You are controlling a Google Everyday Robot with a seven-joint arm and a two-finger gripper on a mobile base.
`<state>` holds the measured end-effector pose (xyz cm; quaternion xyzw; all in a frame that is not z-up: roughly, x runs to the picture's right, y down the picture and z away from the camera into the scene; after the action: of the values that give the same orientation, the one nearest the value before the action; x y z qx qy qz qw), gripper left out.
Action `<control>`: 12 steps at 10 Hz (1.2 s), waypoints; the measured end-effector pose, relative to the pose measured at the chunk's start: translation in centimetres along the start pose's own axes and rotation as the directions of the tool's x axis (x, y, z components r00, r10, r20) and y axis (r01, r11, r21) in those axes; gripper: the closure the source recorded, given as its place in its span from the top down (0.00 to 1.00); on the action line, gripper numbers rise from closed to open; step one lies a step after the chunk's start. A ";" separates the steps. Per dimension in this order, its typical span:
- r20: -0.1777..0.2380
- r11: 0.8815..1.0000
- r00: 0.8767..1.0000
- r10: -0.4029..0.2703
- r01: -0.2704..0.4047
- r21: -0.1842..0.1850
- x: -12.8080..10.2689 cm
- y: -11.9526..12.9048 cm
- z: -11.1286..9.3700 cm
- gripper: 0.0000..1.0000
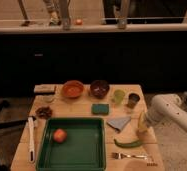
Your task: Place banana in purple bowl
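Note:
My gripper (141,126) points down at the table's right edge, at the end of the white arm (169,111) that reaches in from the right. A pale-yellow shape at its tip looks like the banana (139,129), and the gripper largely covers it. I cannot make out whether it is held. The purple bowl (100,88) stands at the back middle of the table, well away to the upper left of the gripper.
An orange bowl (73,89) stands left of the purple one, with a light-green cup (118,95) and a dark cup (133,99) to its right. A teal sponge (100,108), a grey cloth (119,122), a green vegetable (128,144) and a fork (132,156) lie nearby. A green tray (82,150) holds a red fruit (60,135).

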<state>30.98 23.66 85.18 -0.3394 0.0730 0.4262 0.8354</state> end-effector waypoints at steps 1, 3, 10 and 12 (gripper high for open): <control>-0.005 1.000 1.000 0.001 -0.001 -0.004 0.3 0.1 -0.1 0.06; -0.015 1.000 1.000 -0.005 0.005 -0.011 0.5 0.5 -0.1 0.00; -0.001 1.000 1.000 -0.018 0.018 0.017 -0.4 0.7 0.0 0.00; 0.037 0.998 0.998 -0.059 0.058 0.038 -1.3 1.4 -1.2 0.00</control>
<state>29.26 22.61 84.08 -0.3175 0.0548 0.4066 0.8549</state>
